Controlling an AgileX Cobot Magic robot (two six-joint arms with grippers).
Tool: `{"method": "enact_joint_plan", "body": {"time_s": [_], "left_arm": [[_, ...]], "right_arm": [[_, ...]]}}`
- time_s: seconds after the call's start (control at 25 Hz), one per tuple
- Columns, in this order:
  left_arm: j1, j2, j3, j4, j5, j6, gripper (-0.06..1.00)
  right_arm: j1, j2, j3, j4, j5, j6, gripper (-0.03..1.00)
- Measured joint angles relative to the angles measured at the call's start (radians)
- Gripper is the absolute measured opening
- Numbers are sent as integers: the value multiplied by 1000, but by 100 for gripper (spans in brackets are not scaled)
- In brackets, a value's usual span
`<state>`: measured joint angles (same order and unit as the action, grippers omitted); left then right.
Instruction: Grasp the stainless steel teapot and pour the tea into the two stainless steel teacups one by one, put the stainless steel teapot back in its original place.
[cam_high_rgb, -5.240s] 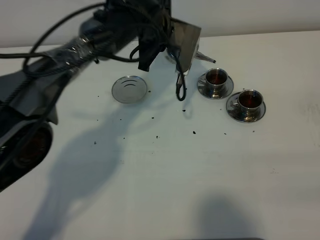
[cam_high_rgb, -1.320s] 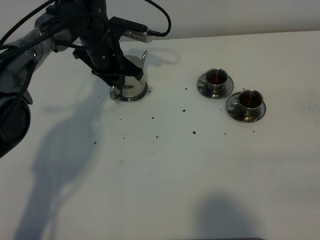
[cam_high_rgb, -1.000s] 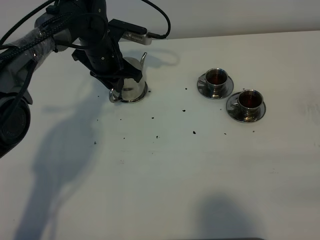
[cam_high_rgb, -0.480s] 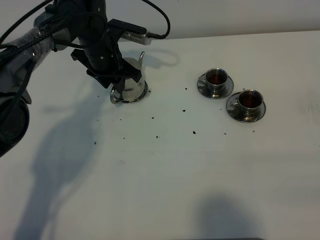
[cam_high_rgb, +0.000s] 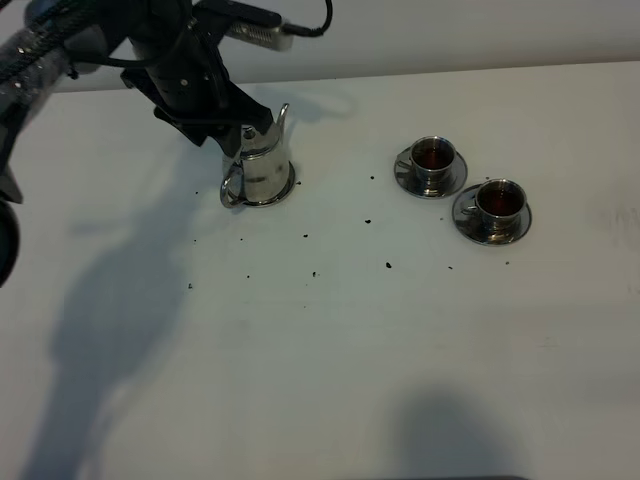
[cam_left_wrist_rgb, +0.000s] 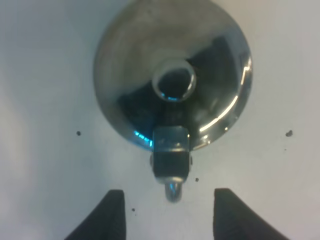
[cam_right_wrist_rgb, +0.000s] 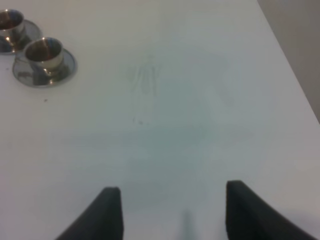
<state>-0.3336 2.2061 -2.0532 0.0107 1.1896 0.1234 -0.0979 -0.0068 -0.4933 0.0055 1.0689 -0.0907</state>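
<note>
We see the left gripper (cam_left_wrist_rgb: 167, 215) spread wide, clear of the stainless steel teapot (cam_high_rgb: 260, 165). Retreating carelessly, a finger could snag its handle (cam_left_wrist_rgb: 171, 165) and tip it.

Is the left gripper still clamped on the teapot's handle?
No, the left gripper has its jaws spread apart, clear of the teapot handle.
</note>
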Motion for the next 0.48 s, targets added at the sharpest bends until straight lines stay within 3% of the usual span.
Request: {"method": "enact_joint_plan", "body": {"time_s": [0.12, 0.24, 0.48], "left_arm": [[0, -90, 46, -11, 0, -2, 44], [0, -222, 177, -21, 0, -1, 44], [0, -558, 607, -24, -2, -1, 44]], "right_arm": [[0, 0, 0, 0, 0, 0, 45], [0, 0, 0, 0, 0, 0, 45], [0, 0, 0, 0, 0, 0, 45]]}}
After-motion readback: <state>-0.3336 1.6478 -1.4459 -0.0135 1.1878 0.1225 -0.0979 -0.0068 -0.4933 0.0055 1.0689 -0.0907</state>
